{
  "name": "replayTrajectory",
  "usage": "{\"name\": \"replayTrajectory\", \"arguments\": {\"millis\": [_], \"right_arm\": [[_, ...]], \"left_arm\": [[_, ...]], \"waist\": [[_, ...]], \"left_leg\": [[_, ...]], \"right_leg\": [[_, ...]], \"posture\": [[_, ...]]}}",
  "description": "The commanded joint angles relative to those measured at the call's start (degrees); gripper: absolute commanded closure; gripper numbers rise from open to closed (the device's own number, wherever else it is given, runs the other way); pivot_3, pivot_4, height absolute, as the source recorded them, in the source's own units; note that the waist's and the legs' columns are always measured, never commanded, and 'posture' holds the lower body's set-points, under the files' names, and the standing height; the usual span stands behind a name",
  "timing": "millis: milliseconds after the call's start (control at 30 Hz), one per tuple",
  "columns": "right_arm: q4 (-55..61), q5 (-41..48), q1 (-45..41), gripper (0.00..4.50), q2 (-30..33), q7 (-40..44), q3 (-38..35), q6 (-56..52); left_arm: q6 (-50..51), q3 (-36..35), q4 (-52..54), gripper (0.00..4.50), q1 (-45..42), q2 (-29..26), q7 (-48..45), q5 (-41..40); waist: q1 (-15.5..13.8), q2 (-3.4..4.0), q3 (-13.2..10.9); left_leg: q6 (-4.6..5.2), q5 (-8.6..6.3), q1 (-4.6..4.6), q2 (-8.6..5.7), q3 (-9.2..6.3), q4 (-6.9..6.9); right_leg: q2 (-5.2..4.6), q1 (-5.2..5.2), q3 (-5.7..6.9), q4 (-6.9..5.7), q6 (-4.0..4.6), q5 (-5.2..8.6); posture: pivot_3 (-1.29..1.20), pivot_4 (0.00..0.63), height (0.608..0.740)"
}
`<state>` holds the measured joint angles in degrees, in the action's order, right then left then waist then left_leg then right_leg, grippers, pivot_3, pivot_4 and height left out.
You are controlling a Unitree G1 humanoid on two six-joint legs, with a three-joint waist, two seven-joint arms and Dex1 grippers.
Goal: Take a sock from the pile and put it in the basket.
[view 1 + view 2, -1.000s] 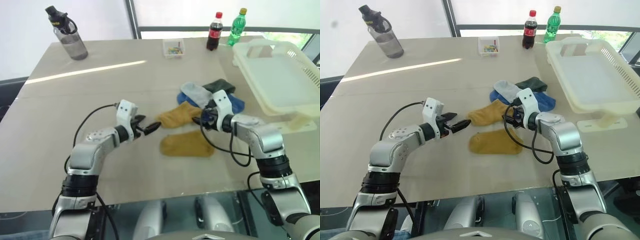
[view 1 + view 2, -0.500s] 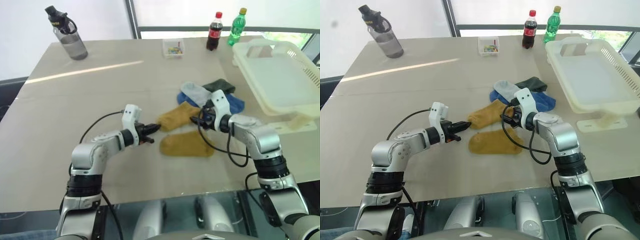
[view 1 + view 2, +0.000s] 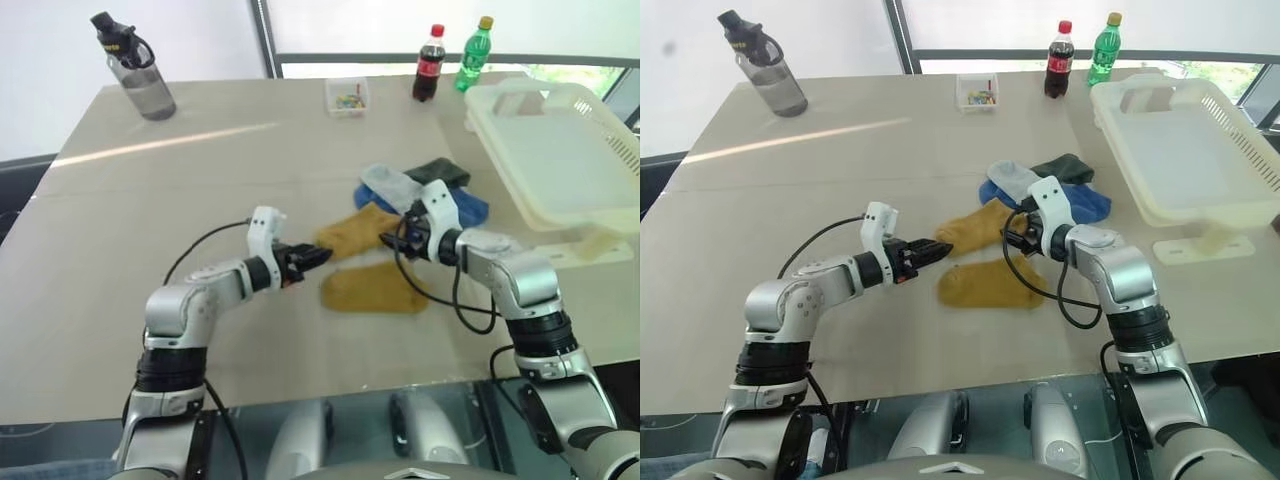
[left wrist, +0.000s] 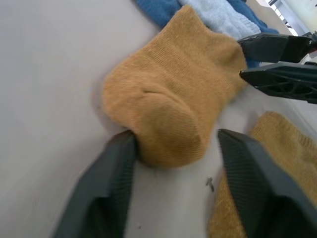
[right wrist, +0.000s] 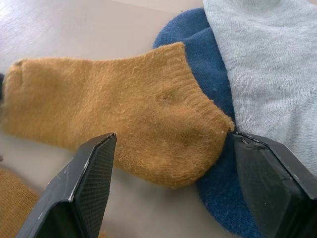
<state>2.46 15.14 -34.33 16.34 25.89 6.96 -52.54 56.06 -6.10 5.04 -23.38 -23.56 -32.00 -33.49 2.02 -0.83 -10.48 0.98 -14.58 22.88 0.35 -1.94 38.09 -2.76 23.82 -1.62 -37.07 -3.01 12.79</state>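
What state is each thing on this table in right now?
Basket: upright, empty.
Cola bottle: upright, capped.
Green bottle: upright, capped.
Water bottle: upright, lid on.
Upper mustard sock: flat on table, ungrasped.
Left gripper: open around sock's toe.
Right gripper: open around sock's cuff.

Five socks [image 3: 372, 288], three bottles [image 3: 429, 63], one basket [image 3: 560, 150].
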Motion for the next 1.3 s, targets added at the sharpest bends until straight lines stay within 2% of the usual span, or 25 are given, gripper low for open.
{"name": "replayTrajectory", "arguments": {"millis": [33,67,100,200,267,333,1000,1033,1067,1100,1133,1200,1233,1267,1300], "right_arm": [[1.3,0.0,0.1,0.64,-0.1,0.0,-0.2,1.1],[1.3,0.0,0.2,0.64,-0.1,0.0,-0.2,1.1],[1.2,0.0,0.2,0.64,-0.1,0.1,-0.2,1.2],[1.2,-0.1,0.2,0.64,-0.2,0.1,-0.2,1.3],[1.1,-0.2,0.2,0.64,-0.2,0.1,-0.2,1.4],[1.0,-0.2,0.1,0.64,-0.3,0.2,-0.2,1.4],[1.5,0.0,0.3,0.64,-0.9,0.4,-0.5,1.3],[1.5,0.1,0.3,1.17,-0.9,0.4,-0.5,1.4],[1.5,0.1,0.3,1.40,-0.9,0.4,-0.5,1.4],[1.5,0.1,0.3,1.94,-0.9,0.4,-0.5,1.4],[1.5,0.1,0.3,2.28,-1.0,0.4,-0.5,1.4],[1.5,0.1,0.3,3.41,-1.0,0.3,-0.6,1.5],[1.5,0.0,0.3,3.69,-1.0,0.3,-0.6,1.5],[1.5,0.0,0.2,4.26,-1.0,0.2,-0.7,1.5],[1.5,0.0,0.2,4.46,-1.0,0.2,-0.7,1.5]], "left_arm": [[-1.3,0.8,-0.1,1.43,0.0,-0.6,0.6,1.6],[-1.4,0.9,-0.2,1.43,0.0,-0.5,0.6,1.7],[-1.5,0.9,-0.3,1.71,-0.1,-0.4,0.6,1.9],[-2.5,1.6,-0.8,2.83,-0.3,-0.5,0.3,2.8],[-2.9,1.9,-1.1,3.93,-0.5,-0.4,0.1,3.1],[-3.1,2.2,-1.4,4.41,-0.6,-0.3,-0.1,3.3],[-5.9,4.4,-2.2,4.41,-0.3,-1.0,-1.6,6.0],[-5.9,4.4,-2.2,4.50,-0.3,-1.0,-1.6,6.0],[-5.9,4.4,-2.2,4.50,-0.3,-1.0,-1.6,6.0],[-5.9,4.4,-2.3,4.50,-0.3,-0.9,-1.5,6.0],[-6.0,4.5,-2.3,4.50,-0.2,-1.0,-1.6,6.1],[-6.2,4.7,-2.3,4.50,-0.1,-1.0,-1.6,6.3],[-6.2,4.7,-2.3,4.50,-0.1,-1.0,-1.6,6.3],[-6.2,4.8,-2.3,4.50,-0.1,-1.0,-1.7,6.3],[-6.2,4.8,-2.3,4.50,0.0,-1.0,-1.7,6.3]], "waist": [[0.1,0.00,0.0],[0.1,0.00,0.0],[0.1,0.00,0.0],[0.1,0.00,0.0],[0.1,0.00,0.0],[0.0,0.00,0.0],[0.0,0.00,0.0],[0.0,0.00,0.0],[0.0,0.00,0.0],[0.0,0.00,0.0],[0.0,0.00,0.0],[0.0,0.00,0.0],[0.0,0.00,0.0],[0.0,0.00,0.0],[0.0,0.00,0.0]], "left_leg": [[0.00,0.00,-0.01,0.00,0.00,0.01],[0.00,0.00,-0.01,0.00,0.01,0.01],[-0.01,0.00,-0.02,0.01,0.01,0.01],[-0.01,0.01,-0.01,0.00,0.01,0.02],[-0.01,0.00,0.00,0.00,0.01,0.02],[-0.01,0.00,0.03,-0.01,0.01,0.02],[-0.01,0.00,0.03,-0.02,-0.01,0.02],[-0.01,0.00,0.03,-0.02,-0.01,0.02],[-0.01,0.00,0.03,-0.02,-0.01,0.02],[-0.01,0.00,0.03,-0.02,-0.01,0.02],[-0.01,0.00,0.03,-0.02,-0.01,0.02],[-0.01,0.00,0.02,-0.02,-0.01,0.02],[-0.01,0.00,0.03,-0.02,-0.01,0.02],[-0.01,0.00,0.02,-0.02,-0.01,0.02],[-0.01,0.00,0.02,-0.02,-0.01,0.02]], "right_leg": [[0.00,0.00,0.00,-0.01,0.00,0.00],[0.01,0.00,-0.01,-0.02,0.00,0.00],[0.01,0.00,-0.01,-0.03,0.00,0.00],[0.01,0.00,-0.01,-0.03,0.00,0.00],[0.00,0.00,-0.01,-0.03,0.00,0.00],[0.00,0.00,-0.01,-0.01,0.00,0.00],[-0.02,0.00,0.00,-0.02,0.00,0.00],[-0.02,0.00,0.00,-0.02,0.00,0.00],[-0.02,0.00,0.00,-0.02,0.00,0.00],[-0.02,0.00,0.00,-0.02,0.00,0.00],[-0.02,0.00,0.00,-0.02,0.00,0.00],[-0.02,0.00,0.00,-0.02,0.00,0.00],[-0.02,0.00,0.00,-0.02,0.00,0.00],[-0.02,0.00,0.00,-0.02,0.00,0.00],[-0.02,0.00,0.00,-0.02,0.00,0.00]], "posture": [[0.00,0.150,0.740],[0.00,0.150,0.740],[0.00,0.150,0.740],[0.00,0.150,0.740],[0.00,0.150,0.740],[0.00,0.150,0.740],[0.00,0.150,0.740],[0.00,0.150,0.740],[0.00,0.150,0.740],[0.00,0.150,0.740],[0.00,0.150,0.740],[0.00,0.150,0.740],[0.00,0.150,0.740],[0.00,0.150,0.740],[0.00,0.150,0.740]]}}
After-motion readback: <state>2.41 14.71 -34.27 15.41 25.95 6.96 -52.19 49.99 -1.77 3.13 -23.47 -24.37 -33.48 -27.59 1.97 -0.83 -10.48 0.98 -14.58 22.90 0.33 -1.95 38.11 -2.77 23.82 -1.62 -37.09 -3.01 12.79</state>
